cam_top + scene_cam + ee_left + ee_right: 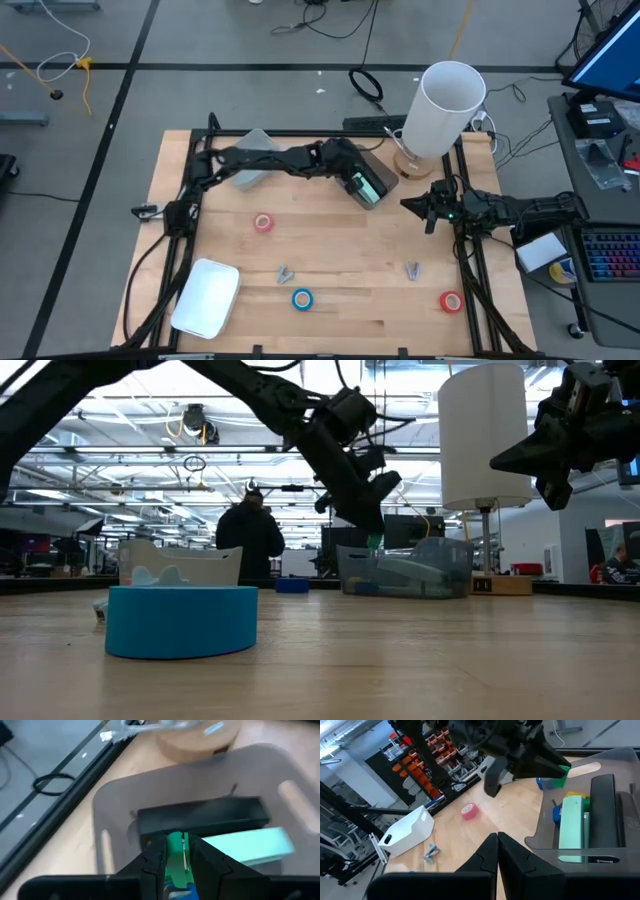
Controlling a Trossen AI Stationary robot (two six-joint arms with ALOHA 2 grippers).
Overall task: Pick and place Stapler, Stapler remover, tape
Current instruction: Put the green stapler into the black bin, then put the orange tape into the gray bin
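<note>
Over the grey tray [115, 805], left claw [176, 862] pinches a green block [175, 851]; right claw [497, 851] pressed together; no legible writing.

In the low view the blue tape [181, 620] hides the white bin's [180, 565] base; the tray [405, 572] there is too murky to tell its contents; the green block [175, 857] between the left gripper's [177, 865] jaws is clear of the wrist picture's edge; the small grey pieces [285, 273] on the surface are too small to name.
</note>
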